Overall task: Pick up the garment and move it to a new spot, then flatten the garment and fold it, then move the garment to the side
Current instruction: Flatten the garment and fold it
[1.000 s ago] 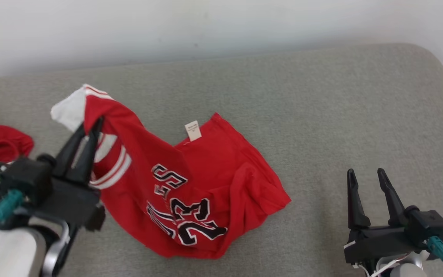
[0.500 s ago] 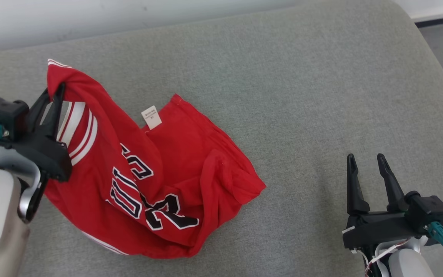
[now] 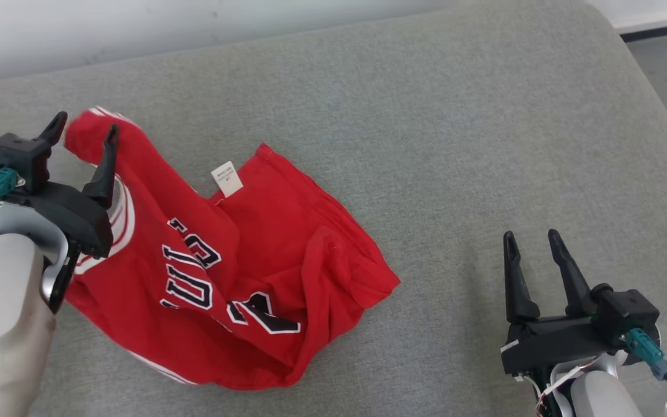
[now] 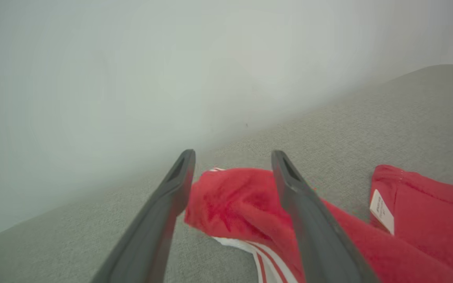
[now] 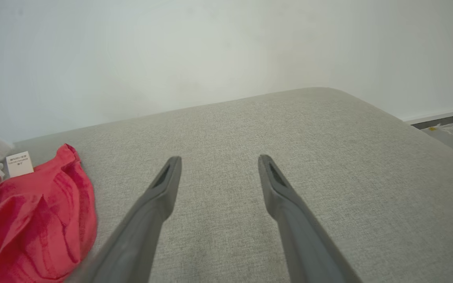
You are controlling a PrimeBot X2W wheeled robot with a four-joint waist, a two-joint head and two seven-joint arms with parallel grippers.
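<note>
Red jersey (image 3: 287,243): just released, grey cushion's (image 3: 426,145) left side; my left end effector (image 3: 85,124) stood wide open, empty. Flattening due.

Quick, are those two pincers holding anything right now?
Left pincer: open, straddling a corner of the crumpled red fabric jersey, not gripping.
Right pincer: open, holding nothing.

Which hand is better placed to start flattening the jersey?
Left, likely: the left hand stands open around a corner of the jersey, while the right hand hangs open over bare cushion, apart from it.
</note>
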